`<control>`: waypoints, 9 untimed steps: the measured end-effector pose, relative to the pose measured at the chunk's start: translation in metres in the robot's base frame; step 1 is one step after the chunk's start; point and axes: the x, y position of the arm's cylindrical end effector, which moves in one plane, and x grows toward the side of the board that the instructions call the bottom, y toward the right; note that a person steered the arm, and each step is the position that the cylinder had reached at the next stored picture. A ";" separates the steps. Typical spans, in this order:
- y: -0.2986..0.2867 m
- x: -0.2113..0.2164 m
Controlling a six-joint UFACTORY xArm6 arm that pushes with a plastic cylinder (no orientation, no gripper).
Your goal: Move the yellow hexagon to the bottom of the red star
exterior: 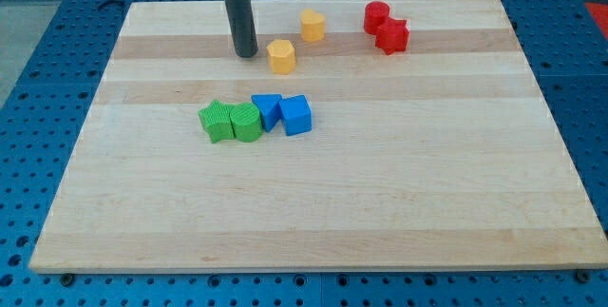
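My tip [246,54] rests on the board near the view's top, left of centre. The yellow hexagon [281,56] lies just to its right, a small gap apart. A heart-like yellow block [313,25] sits further right and higher, apart from that block. The red star [391,37] is at the view's upper right, touching a rounder red block [376,16] above and left of it. The tip touches no block.
In the middle of the wooden board [380,193] stands a tight row: a green star [218,122], a rounded green block [246,123], a blue wedge-like block [268,110] and a blue cube [296,115].
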 end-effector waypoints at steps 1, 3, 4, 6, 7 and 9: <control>0.032 0.013; 0.117 0.023; 0.130 0.025; 0.128 0.064; 0.142 0.053; 0.123 0.047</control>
